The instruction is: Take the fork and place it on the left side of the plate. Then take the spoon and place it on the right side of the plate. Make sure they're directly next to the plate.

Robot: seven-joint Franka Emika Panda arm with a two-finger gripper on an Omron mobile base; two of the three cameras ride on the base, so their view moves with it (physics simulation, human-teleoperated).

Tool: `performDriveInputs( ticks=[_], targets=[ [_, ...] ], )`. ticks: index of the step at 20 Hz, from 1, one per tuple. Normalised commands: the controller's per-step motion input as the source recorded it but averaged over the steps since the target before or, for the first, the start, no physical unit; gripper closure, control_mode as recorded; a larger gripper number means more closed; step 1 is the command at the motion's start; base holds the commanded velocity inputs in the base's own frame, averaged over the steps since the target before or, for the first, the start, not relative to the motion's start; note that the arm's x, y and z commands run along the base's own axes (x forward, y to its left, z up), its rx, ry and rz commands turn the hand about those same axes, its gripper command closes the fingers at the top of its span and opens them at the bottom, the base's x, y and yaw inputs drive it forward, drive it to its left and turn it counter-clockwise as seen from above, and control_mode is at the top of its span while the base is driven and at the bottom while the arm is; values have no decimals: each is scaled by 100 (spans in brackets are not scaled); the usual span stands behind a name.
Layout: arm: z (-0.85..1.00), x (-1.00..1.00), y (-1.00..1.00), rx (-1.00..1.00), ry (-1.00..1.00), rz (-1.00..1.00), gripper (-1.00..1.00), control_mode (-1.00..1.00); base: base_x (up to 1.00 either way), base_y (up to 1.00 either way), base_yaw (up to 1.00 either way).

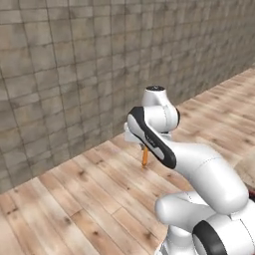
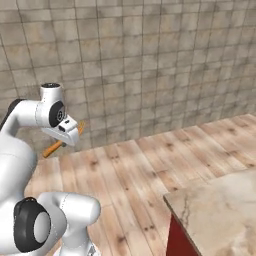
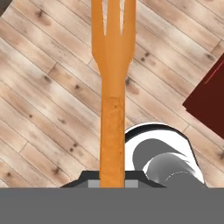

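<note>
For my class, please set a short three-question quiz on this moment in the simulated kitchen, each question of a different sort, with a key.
1. True or false: the gripper is shut on the orange fork.
2. Multiple choice: in the hand view, what lies below the fork? A. a tiled wall B. the wooden floor C. a sink
3. Fill in: in the right base view, the pale stone counter sits at the lower ____ of the picture.

Key: 1 true; 2 B; 3 right.

wooden plank floor [image 1: 74,209], marble-topped counter [image 2: 220,200]
</note>
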Motion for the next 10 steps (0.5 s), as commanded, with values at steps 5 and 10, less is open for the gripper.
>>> performDriveInputs(
  ticks=[5,10],
  targets=[
    [0,0,0,0,0,0,100,100,100,41,-55],
    [0,0,0,0,0,0,100,100,100,42,-57]
  ],
)
